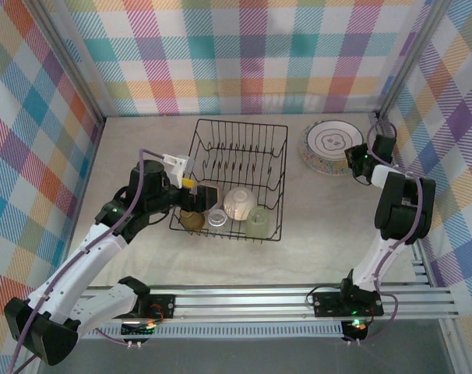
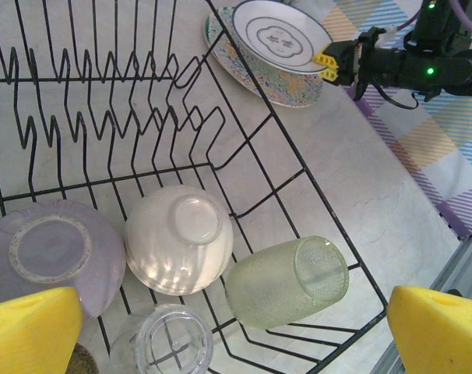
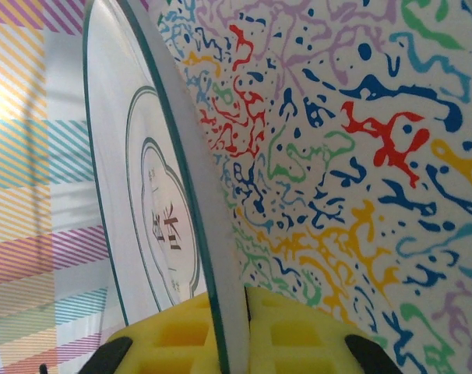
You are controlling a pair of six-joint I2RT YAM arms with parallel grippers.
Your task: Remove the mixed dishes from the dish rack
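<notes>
The black wire dish rack (image 1: 237,140) stands mid-table. Along its near side lie an amber cup (image 1: 191,220), a clear cup (image 1: 217,219), an upturned cream bowl (image 1: 240,202) and a pale green cup (image 1: 258,221) on its side. In the left wrist view a lilac bowl (image 2: 53,253) sits left of the cream bowl (image 2: 178,238). My left gripper (image 1: 191,183) hovers open over the rack's near-left corner, nothing between its fingers. My right gripper (image 3: 244,327) is shut on the rim of a white green-ringed plate (image 3: 142,195), tilted over a squiggle-patterned plate (image 3: 361,156) at the back right.
Plaid walls close in the left, back and right sides. An aluminium rail (image 1: 298,300) carrying both arm bases runs along the near edge. The two plates (image 1: 329,146) lie close to the right wall, right of the rack.
</notes>
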